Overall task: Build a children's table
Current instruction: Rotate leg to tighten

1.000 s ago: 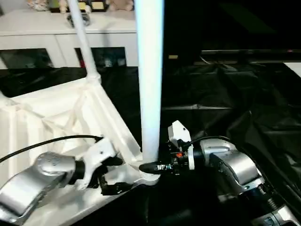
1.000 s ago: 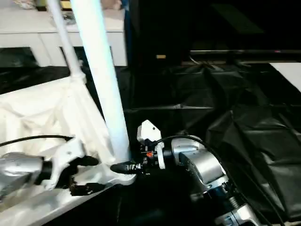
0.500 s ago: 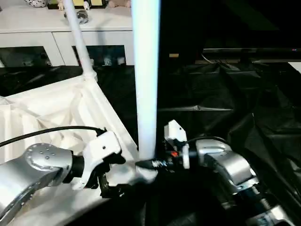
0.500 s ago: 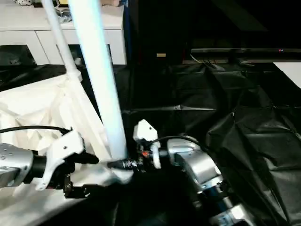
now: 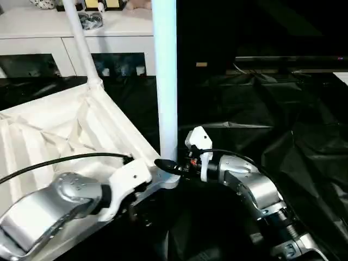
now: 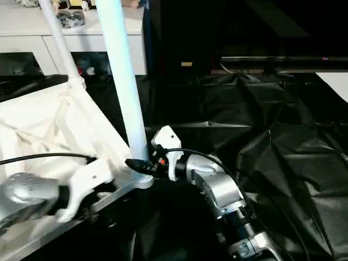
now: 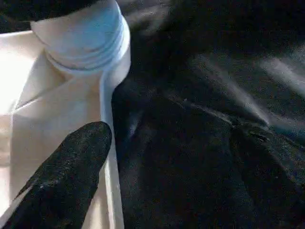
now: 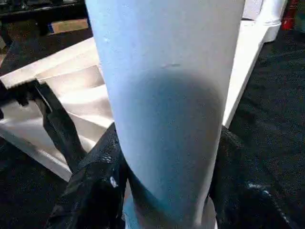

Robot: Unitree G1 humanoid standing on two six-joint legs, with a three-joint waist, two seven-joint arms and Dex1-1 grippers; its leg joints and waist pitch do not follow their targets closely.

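Leg [image 5: 165, 81]: upright in our tabletop's [image 5: 65, 130] near-right socket.
Right gripper [image 5: 165, 165]: pinching its base.
Left gripper [image 7: 62, 176]: spread, beside.

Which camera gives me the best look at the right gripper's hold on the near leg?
Right wrist view: both black fingers flank the near leg. Eye views show the right gripper at its base; left wrist view shows the leg's threaded end.

Crumpled black sheeting [image 5: 283, 125], perhaps plastic, carries the upturned tabletop [image 5: 60, 136].
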